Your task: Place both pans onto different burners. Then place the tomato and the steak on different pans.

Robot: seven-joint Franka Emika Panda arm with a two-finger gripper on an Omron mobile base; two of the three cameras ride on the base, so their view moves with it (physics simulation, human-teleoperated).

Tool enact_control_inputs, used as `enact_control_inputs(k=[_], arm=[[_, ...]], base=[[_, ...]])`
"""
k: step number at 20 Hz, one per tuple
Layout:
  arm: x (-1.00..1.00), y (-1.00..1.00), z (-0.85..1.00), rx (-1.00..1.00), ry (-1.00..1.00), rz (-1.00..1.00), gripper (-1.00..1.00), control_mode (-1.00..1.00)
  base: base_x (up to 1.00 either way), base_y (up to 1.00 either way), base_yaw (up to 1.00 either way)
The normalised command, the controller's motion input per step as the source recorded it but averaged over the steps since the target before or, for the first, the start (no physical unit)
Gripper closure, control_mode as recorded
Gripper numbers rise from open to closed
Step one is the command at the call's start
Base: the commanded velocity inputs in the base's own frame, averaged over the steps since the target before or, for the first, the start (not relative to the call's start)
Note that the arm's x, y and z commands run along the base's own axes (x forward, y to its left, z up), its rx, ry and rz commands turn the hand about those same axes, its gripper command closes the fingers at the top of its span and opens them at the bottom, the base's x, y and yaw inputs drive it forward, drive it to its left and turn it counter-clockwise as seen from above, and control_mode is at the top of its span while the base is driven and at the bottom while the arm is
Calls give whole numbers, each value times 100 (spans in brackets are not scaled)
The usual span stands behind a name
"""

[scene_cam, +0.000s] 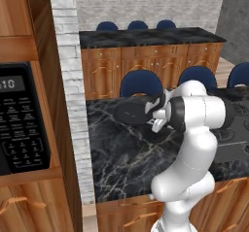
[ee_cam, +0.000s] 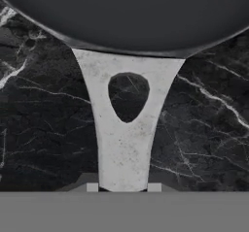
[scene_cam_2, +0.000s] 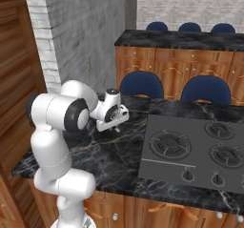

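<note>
Gripping a pale, speckled, flaring handle (ee_cam: 124,143) with a teardrop hole, gripper (ee_cam: 122,188) jaws closing on both edges. Lying at twelve o'clock on black veined marble counter (ee_cam: 44,129), round dark pan (ee_cam: 131,12), cut off at top.

The left base view looks from behind and left of the arm (scene_cam: 194,143), forward and down over the table (scene_cam: 126,153), with a microwave (scene_cam: 19,119) close at its left edge. The right base view looks from behind and right, down over the same table (scene_cam_2: 119,160) and the cooktop (scene_cam_2: 190,150). Both share the arm (scene_cam_2: 57,127), the marble top, the blue chairs (scene_cam: 141,83) and the far cabinets (scene_cam_2: 181,57). The hand view sits very near the table (ee_cam: 44,129), facing along the end effector (ee_cam: 122,187) at a pan handle (ee_cam: 124,143) and the pan (ee_cam: 131,12).
</note>
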Motion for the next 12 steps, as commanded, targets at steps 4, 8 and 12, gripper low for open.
enact_control_inputs(k=[4, 8, 12], arm=[[-3, -26, 35, 0, 0, -11, 100, -100], [-8, -42, 15, 0, 0, -26, 100, -100], [-22, -45, 9, 1, 0, -28, 100, -100]], base=[[0, 0, 0], [0, 0, 0], [0, 0, 0]])
